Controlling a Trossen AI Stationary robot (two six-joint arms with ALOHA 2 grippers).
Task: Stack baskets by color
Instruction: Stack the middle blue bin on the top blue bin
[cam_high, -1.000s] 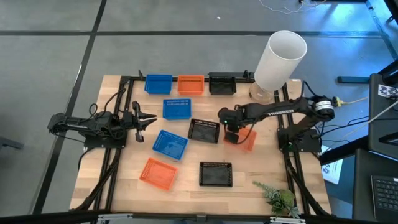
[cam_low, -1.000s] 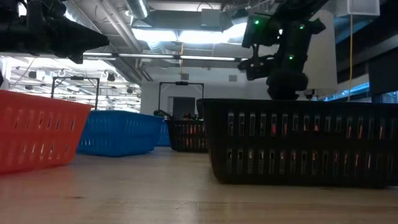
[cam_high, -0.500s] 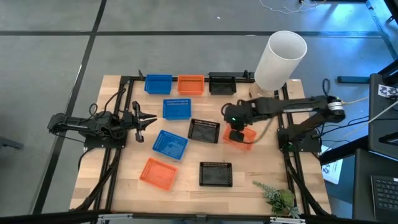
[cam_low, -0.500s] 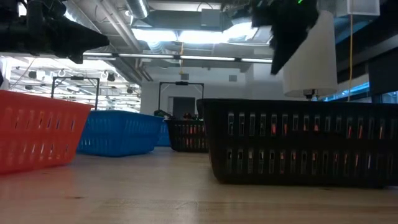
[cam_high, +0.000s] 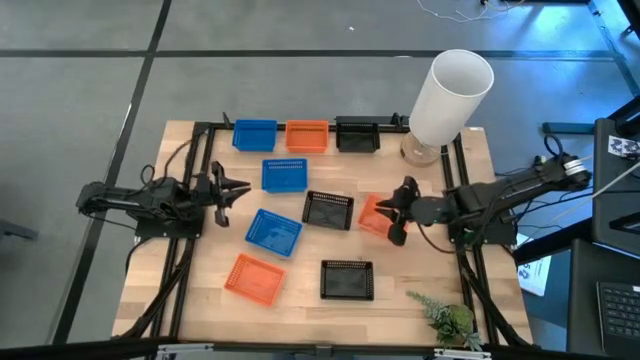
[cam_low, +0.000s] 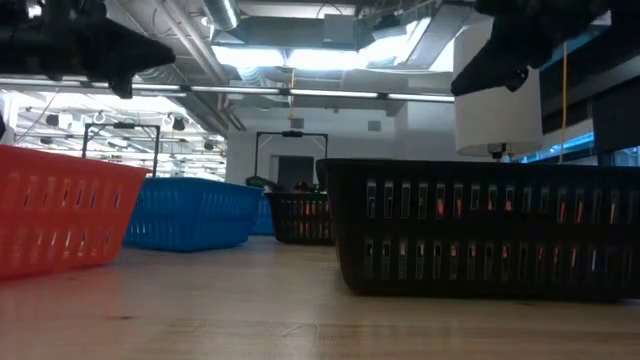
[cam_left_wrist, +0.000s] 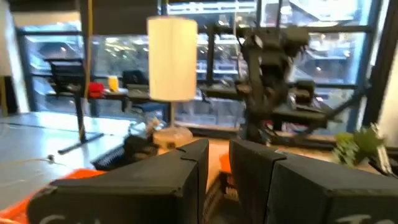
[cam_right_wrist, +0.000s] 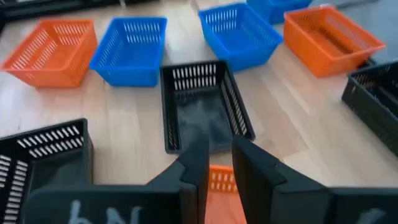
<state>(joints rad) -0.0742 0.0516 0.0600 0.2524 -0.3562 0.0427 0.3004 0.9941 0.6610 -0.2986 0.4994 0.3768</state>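
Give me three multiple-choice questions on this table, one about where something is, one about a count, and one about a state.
1. Which basket lies right beside the right end effector?
A. a black one
B. an orange basket
C. a blue one

2. How many blue baskets are there?
A. two
B. four
C. three

3. How do the baskets lie?
A. all single on the table, none stacked
B. in three stacks by colour
C. all in one pile

Answers: 1 B, the high view shows orange plastic against that end effector. 2 C, one blue sits in the back row and two nearer the middle. 3 A, nine separate baskets can be counted from above.
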